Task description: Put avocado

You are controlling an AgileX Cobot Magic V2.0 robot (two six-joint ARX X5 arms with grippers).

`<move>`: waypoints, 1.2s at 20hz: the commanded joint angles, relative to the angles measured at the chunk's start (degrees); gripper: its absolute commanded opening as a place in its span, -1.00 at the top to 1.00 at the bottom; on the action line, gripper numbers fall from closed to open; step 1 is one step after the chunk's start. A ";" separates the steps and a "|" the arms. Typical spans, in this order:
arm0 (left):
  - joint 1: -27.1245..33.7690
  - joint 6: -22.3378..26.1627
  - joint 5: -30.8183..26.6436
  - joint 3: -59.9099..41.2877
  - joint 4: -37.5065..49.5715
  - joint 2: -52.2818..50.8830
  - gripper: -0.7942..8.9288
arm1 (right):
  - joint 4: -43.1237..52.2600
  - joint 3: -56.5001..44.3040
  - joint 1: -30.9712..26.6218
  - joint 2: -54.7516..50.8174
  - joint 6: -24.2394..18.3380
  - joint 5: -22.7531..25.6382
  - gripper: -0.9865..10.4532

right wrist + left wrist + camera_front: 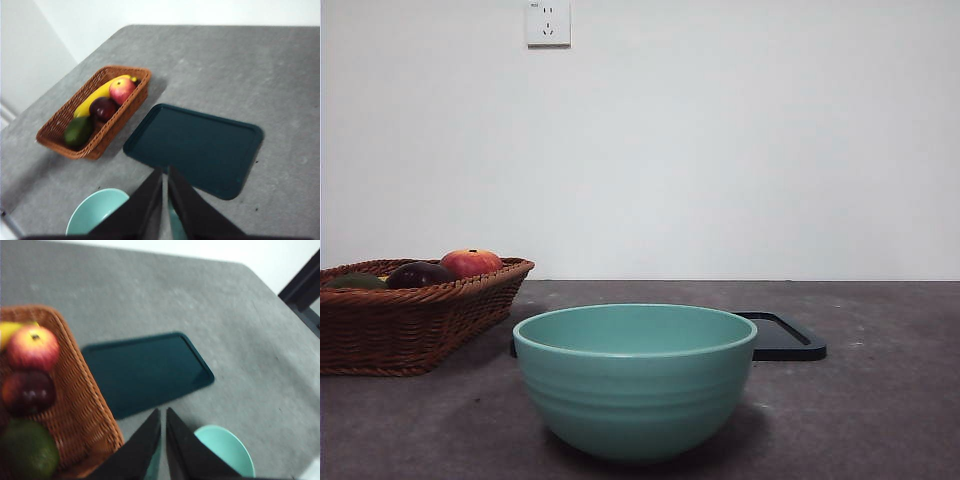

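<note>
- Front view: a teal ceramic bowl stands near on the grey tabletop; the brown wicker basket sits left.
- Left wrist view: my left gripper, jaws clenched on nothing, hangs short of the dark flat tray; the dull dark-green avocado lies in the basket.
- Right wrist view: my right gripper is likewise clenched and empty.

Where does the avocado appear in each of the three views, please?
Front view: the avocado peeks over the basket rim at far left.
Left wrist view: avocado at the lower left corner, in the basket.
Right wrist view: avocado in the basket's near end.
Shared landmark: the purple fruit beside it.
</note>
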 commanded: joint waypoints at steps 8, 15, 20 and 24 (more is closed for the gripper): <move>-0.68 0.76 0.70 1.25 -6.56 0.28 0.77 | -7.08 1.01 0.52 -0.11 -2.19 4.63 0.80; -0.66 0.83 0.74 1.25 -9.55 0.26 -0.27 | -9.29 1.01 0.52 -0.07 -2.38 4.81 -0.06; -0.66 0.81 0.74 1.25 -9.53 0.28 -0.32 | -9.27 1.01 0.52 -0.04 -2.38 4.74 -0.09; -0.66 0.81 0.72 1.25 -9.51 0.28 -0.32 | -9.20 1.01 0.52 -0.07 -2.34 4.74 -0.09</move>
